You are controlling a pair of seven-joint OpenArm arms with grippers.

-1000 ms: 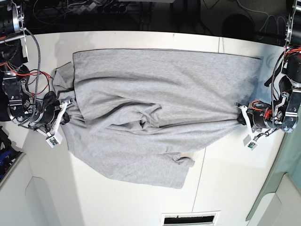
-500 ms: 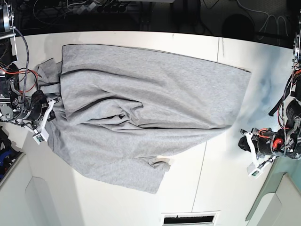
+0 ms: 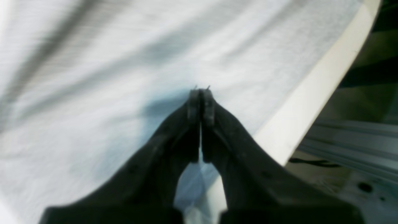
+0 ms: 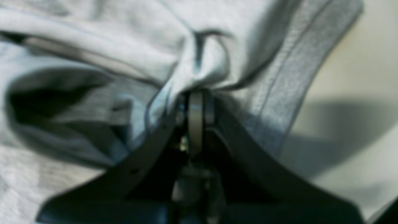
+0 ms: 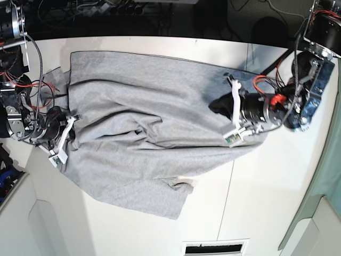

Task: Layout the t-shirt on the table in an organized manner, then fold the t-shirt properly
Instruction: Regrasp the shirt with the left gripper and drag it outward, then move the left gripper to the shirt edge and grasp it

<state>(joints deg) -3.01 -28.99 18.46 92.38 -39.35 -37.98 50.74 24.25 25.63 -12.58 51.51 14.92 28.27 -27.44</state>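
Note:
The light grey t-shirt (image 5: 149,106) lies spread and wrinkled across the white table (image 5: 266,186), with no lettering showing. My right gripper (image 5: 72,126) is at the shirt's left edge, shut on a bunched fold of the t-shirt (image 4: 217,71). The cloth gathers at the right gripper's tips (image 4: 196,93). My left gripper (image 5: 216,105) hovers over the shirt's right part with its jaws together and nothing between them. In the left wrist view the left gripper (image 3: 200,93) is above smooth grey cloth (image 3: 108,77), near the table's edge (image 3: 311,102).
A thin dark seam (image 5: 226,202) crosses the table on the right. A vent slot (image 5: 216,248) sits at the near edge. Dark cables and gear (image 5: 133,10) line the far edge. A white panel (image 5: 32,224) stands at the lower left.
My left gripper let go of the shirt's right hem, drew back, then swung in over the shirt's right part. The shirt was pulled left; my right gripper has since shifted slightly right, still holding it.

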